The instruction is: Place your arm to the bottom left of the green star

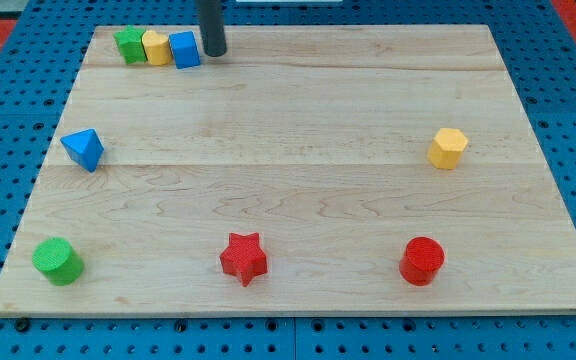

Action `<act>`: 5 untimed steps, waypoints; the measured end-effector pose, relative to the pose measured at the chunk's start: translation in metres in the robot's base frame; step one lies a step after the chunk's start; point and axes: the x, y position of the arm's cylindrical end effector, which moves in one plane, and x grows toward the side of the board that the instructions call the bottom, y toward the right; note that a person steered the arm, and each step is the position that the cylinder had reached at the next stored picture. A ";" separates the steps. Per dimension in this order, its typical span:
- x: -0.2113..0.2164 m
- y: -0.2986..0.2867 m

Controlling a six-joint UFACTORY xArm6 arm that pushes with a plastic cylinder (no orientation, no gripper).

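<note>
The green star [129,45] sits at the view's top left of the wooden board [298,120], first in a touching row with a yellow block [155,46] and a blue block [184,49]. My tip [214,54] stands just to the right of the blue block, well to the right of the green star. The rod rises out of the view's top.
A blue triangular block [84,149] lies at the left. A green cylinder [57,261] is at the bottom left, a red star [244,258] at bottom middle, a red cylinder [423,261] at bottom right, a yellow hexagonal block [448,148] at the right.
</note>
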 end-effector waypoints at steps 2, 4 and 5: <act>0.049 0.122; 0.054 0.129; 0.054 0.141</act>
